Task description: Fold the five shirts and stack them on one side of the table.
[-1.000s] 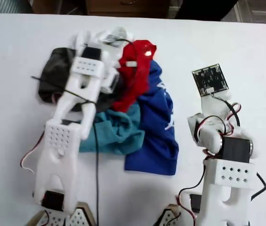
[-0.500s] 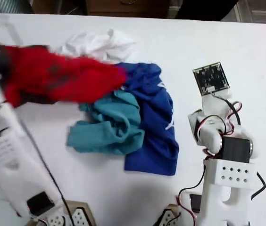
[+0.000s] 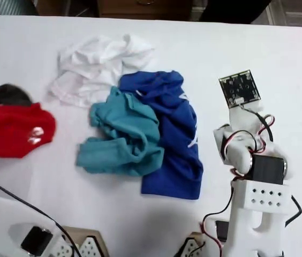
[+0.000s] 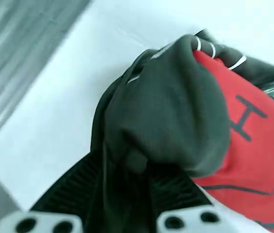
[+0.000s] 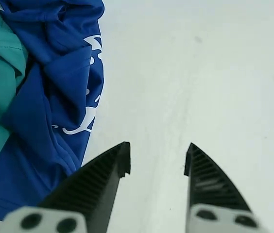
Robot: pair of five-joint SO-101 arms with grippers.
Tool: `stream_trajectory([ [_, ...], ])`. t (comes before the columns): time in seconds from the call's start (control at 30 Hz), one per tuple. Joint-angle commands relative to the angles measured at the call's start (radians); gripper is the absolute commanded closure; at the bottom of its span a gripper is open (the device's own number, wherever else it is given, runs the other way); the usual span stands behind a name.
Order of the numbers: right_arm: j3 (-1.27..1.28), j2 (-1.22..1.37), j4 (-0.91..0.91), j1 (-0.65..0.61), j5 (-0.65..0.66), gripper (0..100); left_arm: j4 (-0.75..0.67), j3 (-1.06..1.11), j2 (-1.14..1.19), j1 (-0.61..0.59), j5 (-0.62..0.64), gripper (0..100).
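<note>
Shirts lie in two groups on your bench (image 3: 236, 43). Your left gripper (image 4: 127, 167) has its fingers clenched on the dark grey shirt (image 4: 171, 116), with the red shirt (image 4: 253, 145) bunched against it, at the bench's left edge in the high view. Mid-bench, the white shirt (image 3: 95, 67), teal shirt (image 3: 124, 136) and blue shirt (image 3: 175, 134) lie crumpled, teal overlapping blue. Your right gripper (image 5: 156, 155) hovers, fingers released, over bare bench just beside the blue shirt
</note>
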Motion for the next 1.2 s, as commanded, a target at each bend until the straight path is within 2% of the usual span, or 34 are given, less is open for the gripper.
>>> stream_trajectory([
  [0.0, -0.038, 0.012, -0.015, 0.004, -0.003, 81.0, -0.031, -0.054, -0.106, -0.026, -0.005, 97],
  [0.07, -0.038, 0.012, -0.015, 0.004, -0.003, 81.0, -0.015, -0.054, -0.121, -0.008, -0.005, 94],
  [0.23, -0.038, 0.012, -0.015, 0.004, -0.003, 81.0, 0.015, -0.054, -0.133, 0.114, -0.005, 73],
  [0.3, -0.038, 0.012, -0.013, 0.004, -0.003, 81.0, 0.006, -0.059, -0.138, 0.161, 0.009, 69],
  [0.47, -0.037, 0.012, -0.012, 0.004, -0.003, 81.0, 0.012, -0.174, -0.153, 0.305, 0.181, 71],
  [0.63, -0.037, 0.012, -0.010, 0.004, -0.003, 81.0, 0.069, -0.145, -0.114, 0.611, 0.233, 70],
  [0.8, -0.037, 0.008, -0.010, 0.004, -0.003, 81.0, -0.112, 0.031, 0.044, 0.853, 0.249, 70],
  [0.97, -0.037, 0.005, 0.005, 0.005, 0.002, 81.1, -0.252, 0.084, 0.221, 0.974, 0.299, 65],
  [1.17, -0.037, 0.005, 0.048, 0.005, 0.002, 81.1, -0.339, 0.002, 0.362, 1.014, 0.341, 64],
])
